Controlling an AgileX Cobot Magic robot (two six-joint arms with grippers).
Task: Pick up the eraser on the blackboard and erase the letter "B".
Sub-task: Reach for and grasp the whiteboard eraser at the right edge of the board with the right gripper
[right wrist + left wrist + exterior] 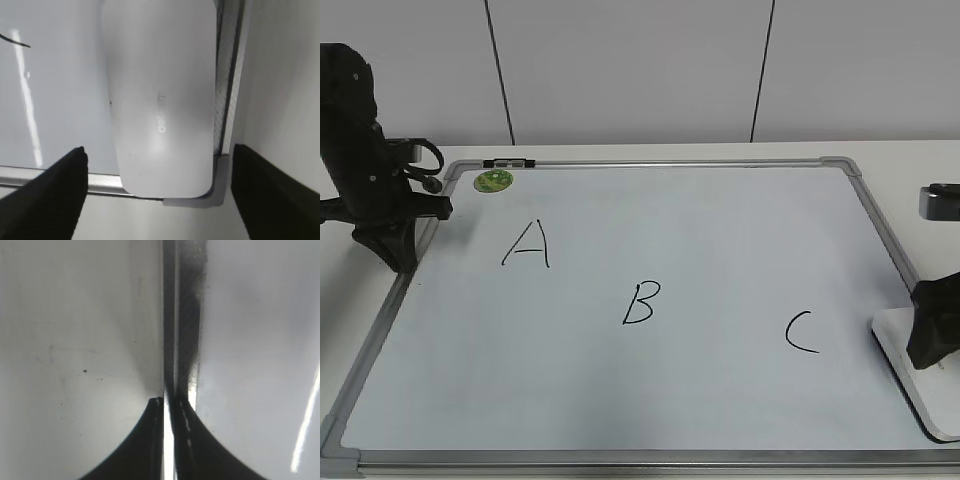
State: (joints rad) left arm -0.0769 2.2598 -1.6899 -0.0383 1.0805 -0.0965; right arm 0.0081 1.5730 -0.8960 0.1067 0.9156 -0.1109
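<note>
The blackboard (650, 400) is a white board with a silver frame lying flat on the table. The black letter "B" (641, 302) is at its middle, between "A" (528, 244) and "C" (800, 332). The eraser (912, 372), a flat white block, lies at the board's near right corner; it also fills the right wrist view (162, 95). My right gripper (157, 165) is open, its fingers spread wider than the eraser, right above it. My left gripper (169, 402) is shut and empty over the board's left frame edge (185, 315).
A round green magnet (492, 181) sits at the board's far left corner beside a small black-and-silver clip (510, 161). The grey plastic corner (220, 185) of the frame lies under the eraser's end. White table surrounds the board; a white wall stands behind.
</note>
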